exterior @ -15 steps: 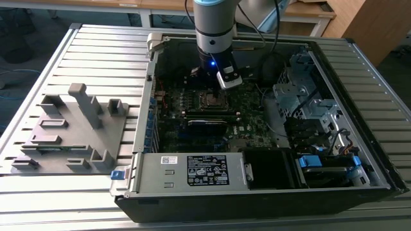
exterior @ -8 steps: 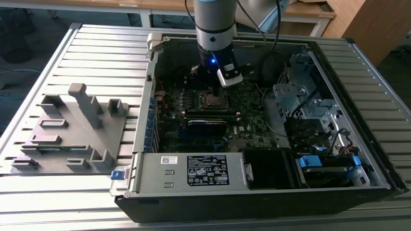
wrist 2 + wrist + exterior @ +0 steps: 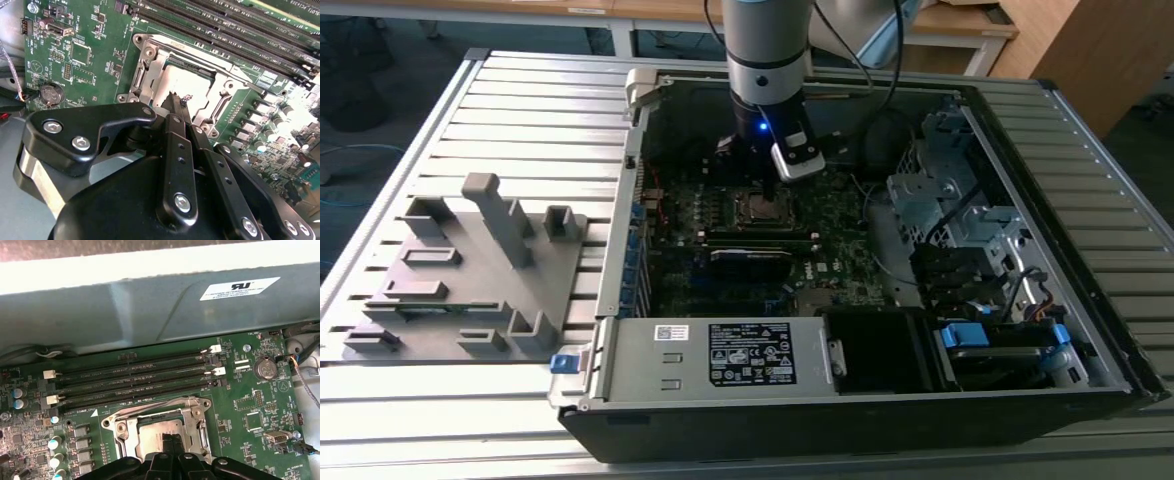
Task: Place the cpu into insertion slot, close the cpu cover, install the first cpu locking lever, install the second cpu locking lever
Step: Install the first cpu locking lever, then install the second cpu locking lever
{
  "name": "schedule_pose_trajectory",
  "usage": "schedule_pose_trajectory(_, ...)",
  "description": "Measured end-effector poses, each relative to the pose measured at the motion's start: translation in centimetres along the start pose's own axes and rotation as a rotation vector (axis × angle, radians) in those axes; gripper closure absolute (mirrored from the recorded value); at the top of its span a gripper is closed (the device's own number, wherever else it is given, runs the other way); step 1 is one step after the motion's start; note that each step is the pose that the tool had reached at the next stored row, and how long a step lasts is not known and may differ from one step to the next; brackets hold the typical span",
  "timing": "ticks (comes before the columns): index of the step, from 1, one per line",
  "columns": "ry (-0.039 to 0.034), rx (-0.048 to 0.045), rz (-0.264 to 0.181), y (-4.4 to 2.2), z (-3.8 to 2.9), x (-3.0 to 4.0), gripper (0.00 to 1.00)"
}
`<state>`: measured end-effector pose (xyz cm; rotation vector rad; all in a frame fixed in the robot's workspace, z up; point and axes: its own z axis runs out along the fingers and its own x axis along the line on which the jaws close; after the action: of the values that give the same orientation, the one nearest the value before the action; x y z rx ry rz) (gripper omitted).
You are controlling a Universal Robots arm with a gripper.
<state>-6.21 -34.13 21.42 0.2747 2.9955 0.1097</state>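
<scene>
Gripper (image 3: 177,102) hangs low over the insertion slot (image 3: 192,82) on the green motherboard (image 3: 90,55), inside the open computer case (image 3: 854,400) on the table (image 3: 400,420). In both wrist views its jaws are drawn narrow, tips together, holding nothing visible. The cpu (image 3: 157,432) lies flat in the socket, and the cpu cover (image 3: 150,62) looks folded down around it. A thin locking lever (image 3: 225,70) runs along the frame's edge. Judging by this, work stands at the lever steps; latching would call for a sideways push on the lever's free end.
</scene>
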Motion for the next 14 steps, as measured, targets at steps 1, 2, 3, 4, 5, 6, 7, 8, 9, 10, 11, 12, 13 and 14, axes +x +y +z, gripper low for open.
schedule_pose_trajectory(1, -0.0001, -0.0002, 0.000, -0.06, 0.00, -0.01, 0.90)
schedule_pose_trajectory(2, -0.0001, -0.0001, 0.000, -0.15, -0.01, -0.03, 0.90)
schedule_pose_trajectory(3, -0.0001, -0.0003, 0.000, -0.21, -0.01, -0.04, 0.90)
schedule_pose_trajectory(4, -0.0001, -0.0003, 0.000, -0.26, -0.01, -0.05, 0.90)
schedule_pose_trajectory(5, -0.0001, -0.0002, 0.000, -0.26, -0.01, -0.05, 0.90)
schedule_pose_trajectory(6, -0.0001, -0.0002, 0.000, -0.26, -0.01, -0.05, 0.90)
schedule_pose_trajectory(7, -0.0001, -0.0002, 0.000, -0.35, -0.02, -0.07, 0.90)
schedule_pose_trajectory(8, -0.0001, -0.0002, 0.000, -0.44, -0.02, -0.09, 0.90)
schedule_pose_trajectory(9, -0.0001, -0.0002, 0.000, -0.44, -0.02, -0.09, 0.90)
schedule_pose_trajectory(10, -0.0001, -0.0002, 0.000, -0.44, -0.02, -0.09, 0.90)
schedule_pose_trajectory(11, -0.0001, -0.0001, 0.000, -0.45, -0.06, -0.09, 0.90)
schedule_pose_trajectory(12, 0.0000, 0.0000, 0.000, -0.44, -0.10, -0.09, 0.90)
schedule_pose_trajectory(13, -0.0001, -0.0002, 0.000, -0.43, -0.13, -0.10, 0.90)
schedule_pose_trajectory(14, -0.0002, -0.0003, 0.000, -0.43, -0.14, -0.10, 0.90)
